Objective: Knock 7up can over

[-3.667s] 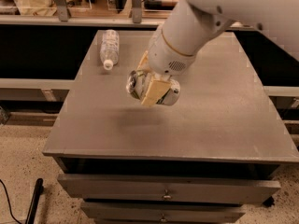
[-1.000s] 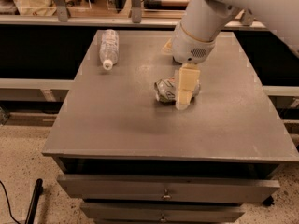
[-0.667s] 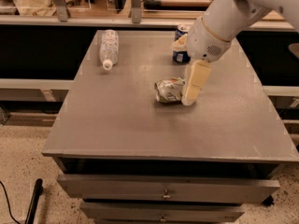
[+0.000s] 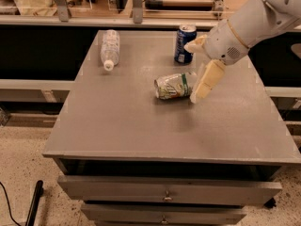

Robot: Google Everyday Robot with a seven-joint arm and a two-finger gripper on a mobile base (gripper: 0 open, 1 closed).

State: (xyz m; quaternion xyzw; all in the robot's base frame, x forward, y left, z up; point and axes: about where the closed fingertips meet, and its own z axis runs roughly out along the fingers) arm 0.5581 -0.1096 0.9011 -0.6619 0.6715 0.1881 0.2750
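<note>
The 7up can (image 4: pixel 175 85), silvery-white with a green band and logo, lies on its side near the middle of the grey table (image 4: pixel 117 121), its silver top pointing left. My gripper (image 4: pixel 192 73) hangs just right of the can's base, slightly above the table. It is open and empty. One cream finger (image 4: pixel 207 79) slants down beside the can's right end. The other finger (image 4: pixel 195 44) sticks out to the left, close to the dark blue can.
A dark blue can (image 4: pixel 185 43) stands upright at the back of the table, behind the 7up can. A clear plastic bottle (image 4: pixel 110 48) lies on its side at the back left. Drawers (image 4: pixel 164 192) sit under the table's front edge.
3.7 s ago the gripper held the can tilted above the table. Since then the can has been lying on its side, and the arm has drawn back to the right and opened wider.
</note>
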